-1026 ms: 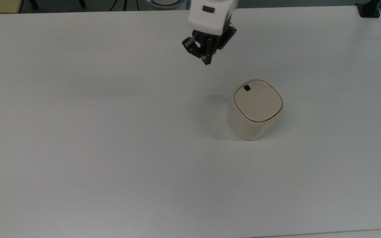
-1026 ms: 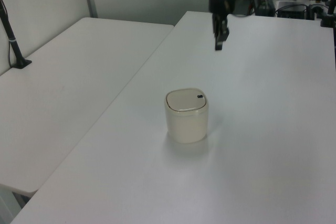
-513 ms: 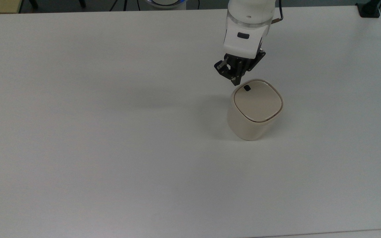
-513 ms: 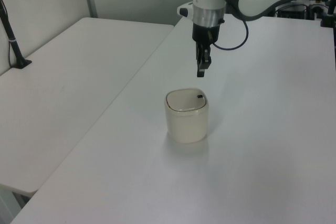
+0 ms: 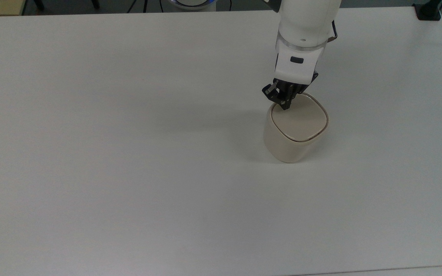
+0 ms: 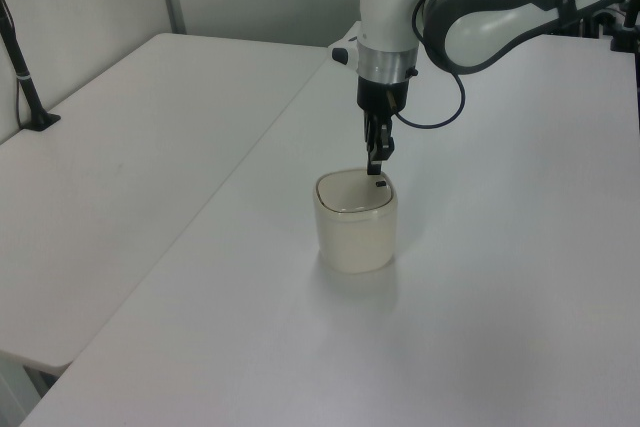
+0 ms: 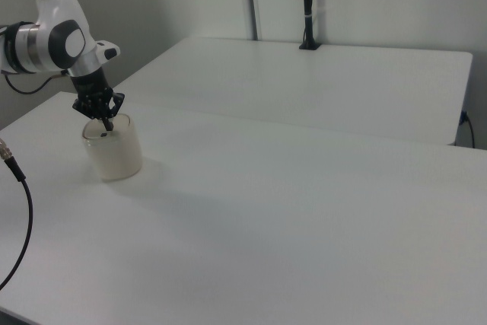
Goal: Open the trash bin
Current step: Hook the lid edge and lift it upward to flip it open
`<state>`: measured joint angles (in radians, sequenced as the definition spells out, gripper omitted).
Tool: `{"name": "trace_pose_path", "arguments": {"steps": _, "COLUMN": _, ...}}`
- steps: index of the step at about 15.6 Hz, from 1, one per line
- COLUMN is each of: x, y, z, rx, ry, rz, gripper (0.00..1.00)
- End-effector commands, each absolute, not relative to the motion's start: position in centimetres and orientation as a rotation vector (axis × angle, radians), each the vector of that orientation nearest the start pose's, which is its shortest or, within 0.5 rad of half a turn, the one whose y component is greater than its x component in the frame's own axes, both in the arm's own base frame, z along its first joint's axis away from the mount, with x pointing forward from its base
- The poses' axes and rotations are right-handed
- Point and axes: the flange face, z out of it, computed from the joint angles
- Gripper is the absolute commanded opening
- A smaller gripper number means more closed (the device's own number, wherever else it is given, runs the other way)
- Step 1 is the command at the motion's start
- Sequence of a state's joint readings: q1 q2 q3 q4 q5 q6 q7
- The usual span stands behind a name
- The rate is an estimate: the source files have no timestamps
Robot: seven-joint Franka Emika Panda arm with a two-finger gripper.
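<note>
Robot pincer, fingers together, points down at the closed lid's edge of a beige trash bin on a white worktop.

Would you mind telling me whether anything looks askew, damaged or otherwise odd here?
Nothing stands out. The trash bin stands upright on the white table with its lid flat and closed, and the gripper sits at the lid's button corner.

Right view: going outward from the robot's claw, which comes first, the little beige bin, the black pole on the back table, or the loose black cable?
From the gripper:
1. Trash bin, directly beneath it.
2. Black cable, at the right view's left edge.
3. Black pole, far back on the other table.
</note>
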<state>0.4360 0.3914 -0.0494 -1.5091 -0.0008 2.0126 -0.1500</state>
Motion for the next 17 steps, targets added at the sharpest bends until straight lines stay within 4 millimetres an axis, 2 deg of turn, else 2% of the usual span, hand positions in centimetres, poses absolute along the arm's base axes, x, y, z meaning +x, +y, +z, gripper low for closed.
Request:
{"name": "trace_pose_path", "arguments": {"steps": 1, "x": 63.4, "y": 27.0, "z": 44.3, "rx": -3.004, "ry": -0.815, "rz": -0.187, "gripper": 0.00}}
{"name": "trace_pose_path", "arguments": {"steps": 2, "x": 63.4, "y": 27.1, "z": 43.6, "rx": -3.004, "ry": -0.816, "rz": -0.172, "gripper": 0.00}}
{"name": "trace_pose_path", "arguments": {"steps": 4, "x": 63.5, "y": 27.1, "z": 43.5, "rx": -3.004, "ry": -0.819, "rz": -0.170, "gripper": 0.00}}
{"name": "trace_pose_path", "arguments": {"steps": 7, "x": 63.4, "y": 26.9, "z": 44.4, "rx": -3.004, "ry": -0.809, "rz": -0.181, "gripper": 0.00}}
{"name": "trace_pose_path", "arguments": {"steps": 8, "x": 63.5, "y": 26.5, "z": 45.3, "rx": -3.003, "ry": -0.798, "rz": -0.195, "gripper": 0.00}}
{"name": "trace_pose_path", "arguments": {"steps": 10, "x": 62.9, "y": 25.3, "z": 48.5, "rx": -2.995, "ry": -0.768, "rz": -0.240, "gripper": 0.00}}
{"name": "trace_pose_path", "arguments": {"steps": 12, "x": 62.9, "y": 22.2, "z": 50.3, "rx": -3.018, "ry": -0.702, "rz": -0.194, "gripper": 0.00}}
{"name": "trace_pose_path", "arguments": {"steps": 14, "x": 63.0, "y": 17.6, "z": 52.9, "rx": -3.041, "ry": -0.604, "rz": -0.200, "gripper": 0.00}}
{"name": "trace_pose_path", "arguments": {"steps": 17, "x": 62.1, "y": 11.9, "z": 55.2, "rx": -3.085, "ry": -0.455, "rz": -0.112, "gripper": 0.02}}
